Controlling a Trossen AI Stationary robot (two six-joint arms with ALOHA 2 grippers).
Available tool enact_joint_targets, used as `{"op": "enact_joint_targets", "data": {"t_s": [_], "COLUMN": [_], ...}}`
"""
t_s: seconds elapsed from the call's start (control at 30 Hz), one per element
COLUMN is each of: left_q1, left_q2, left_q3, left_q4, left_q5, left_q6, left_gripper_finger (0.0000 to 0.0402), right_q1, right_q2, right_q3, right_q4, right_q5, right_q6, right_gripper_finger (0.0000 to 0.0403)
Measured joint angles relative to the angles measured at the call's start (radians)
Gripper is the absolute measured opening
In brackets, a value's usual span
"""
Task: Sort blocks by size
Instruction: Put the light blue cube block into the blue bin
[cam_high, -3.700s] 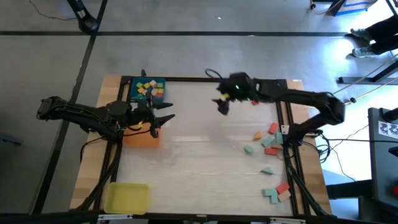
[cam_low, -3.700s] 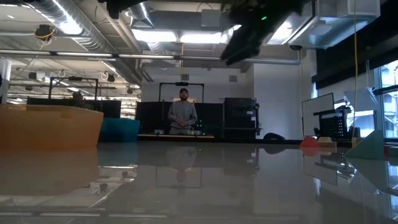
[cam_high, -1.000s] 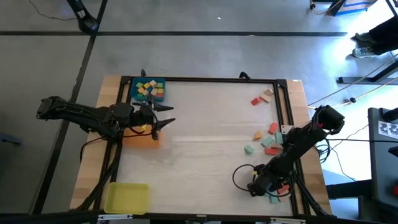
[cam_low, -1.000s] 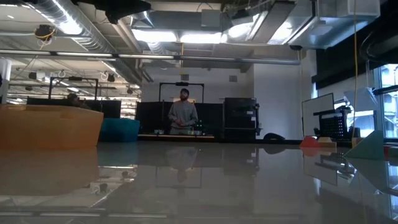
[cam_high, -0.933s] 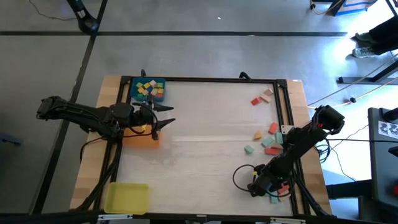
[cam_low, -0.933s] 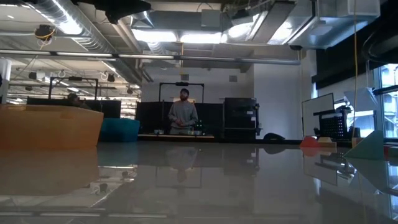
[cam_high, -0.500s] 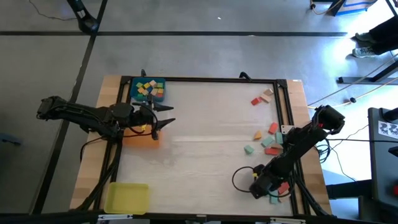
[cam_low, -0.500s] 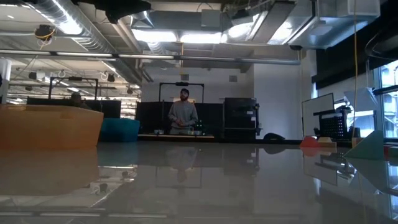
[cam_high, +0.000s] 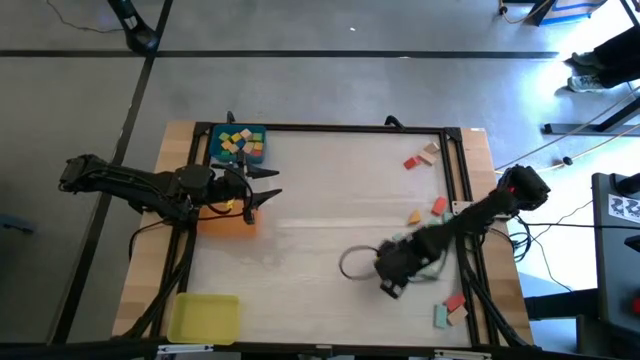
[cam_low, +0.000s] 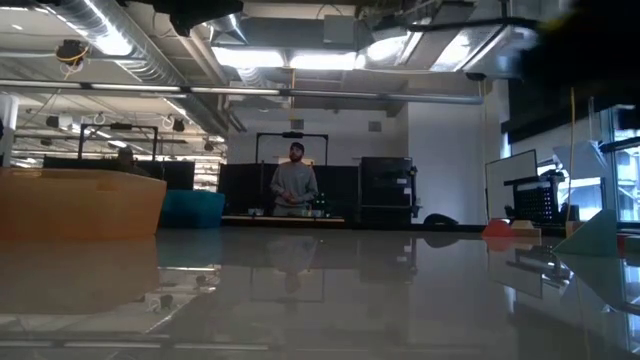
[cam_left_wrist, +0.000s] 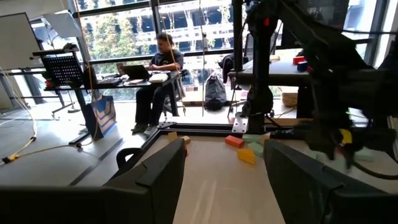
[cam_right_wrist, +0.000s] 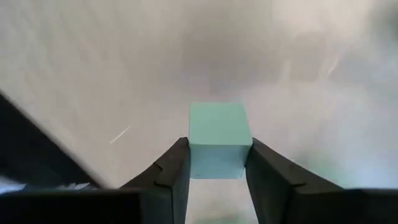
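My right gripper (cam_high: 388, 283) hangs over the table's right middle, shut on a teal block (cam_right_wrist: 219, 140). Loose blocks lie along the right side: a red one (cam_high: 410, 161), an orange one (cam_high: 414, 216), another red one (cam_high: 455, 302) and a teal one (cam_high: 442, 317). More blocks fill the blue tray (cam_high: 238, 143) at the far left. My left gripper (cam_high: 272, 185) waits open above the orange tray (cam_high: 228, 224), pointing level toward the table's right; its two fingers frame the left wrist view around (cam_left_wrist: 224, 168). My right gripper pinches the teal block by two opposite side faces (cam_right_wrist: 194, 155) between its two fingers (cam_right_wrist: 171, 171). The fingers come from above, pointing steeply down. The block is lifted clear of the table, with its far face sticking out past the fingertips.
A yellow tray (cam_high: 203, 318) lies at the near left corner. A black frame (cam_high: 330, 127) borders the table. The wide middle of the tabletop (cam_high: 320, 230) is bare and white. A person (cam_low: 294, 180) stands in the room beyond the table.
My right gripper has risen from the near right corner and swung toward the table's middle and a little toward the far edge. Its wrist has rolled on the way. The cable loop beside it has travelled along.
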Motion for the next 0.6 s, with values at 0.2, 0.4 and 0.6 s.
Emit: {"op": "enact_joint_targets", "data": {"t_s": [0.2,0.4,0.6], "left_q1": [0.0,0.0,0.003], "left_q2": [0.0,0.0,0.0], "left_q3": [0.0,0.0,0.001], "left_q4": [-0.001,0.0,-0.002], "left_q5": [0.0,0.0,0.0], "left_q6": [-0.005,-0.015,-0.018], "left_gripper_finger": [0.0205,0.0205,0.0205], "right_q1": [-0.185,-0.338,-0.501], "right_q2": [-0.001,-0.001,0.012], "right_q3": [0.104,0.113,0.066], "right_q4": [-0.008,0.238,0.642], "right_q5": [0.226,0.4,0.426], "right_q6": [-0.462,-0.894,-1.184], "right_gripper_finger": [0.0132,0.0128,0.0136]}}
